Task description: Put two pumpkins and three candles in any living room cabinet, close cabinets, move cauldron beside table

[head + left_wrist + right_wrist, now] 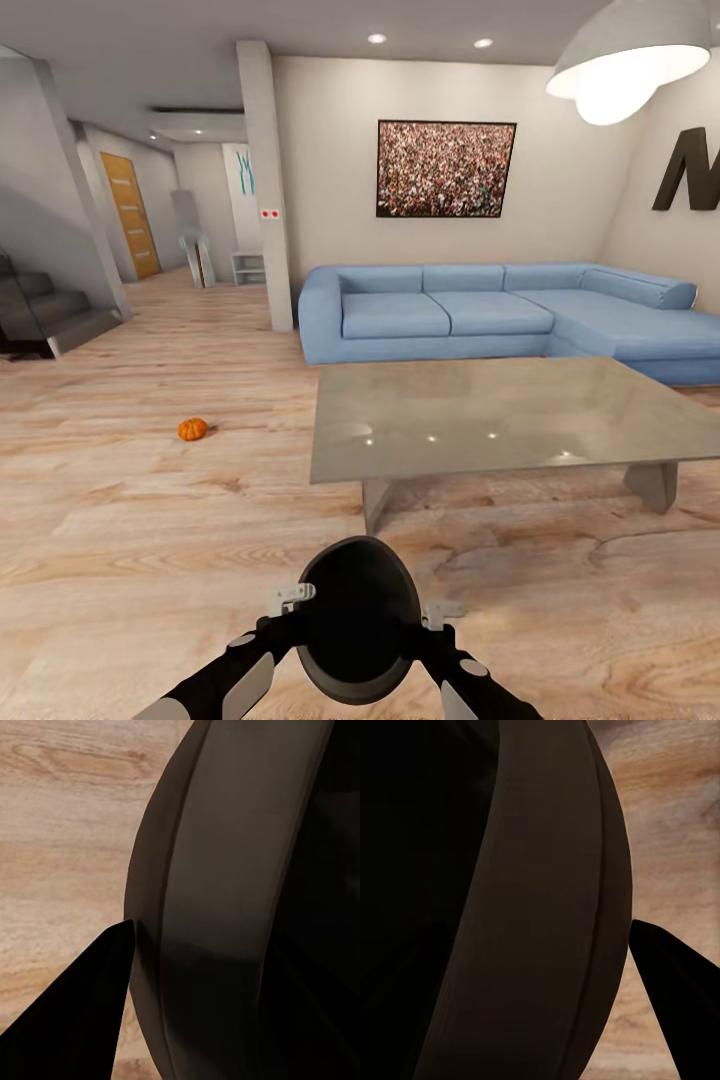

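Fingers (75, 1020) of our left arm and fingers (679, 990) of our right arm pinch the black cauldron (358, 618) from both sides, holding it above the wood floor (120, 540). One pumpkin (192, 429) sits on the floor, left of the grey table (500, 415).

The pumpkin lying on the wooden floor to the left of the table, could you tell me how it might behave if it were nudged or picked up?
The pumpkin looks small and rounded, so a nudge would probably roll it across the smooth floor. Its ribbed skin seems rigid, likely holding shape under a grip. Its curved sides might slip between flat fingers.
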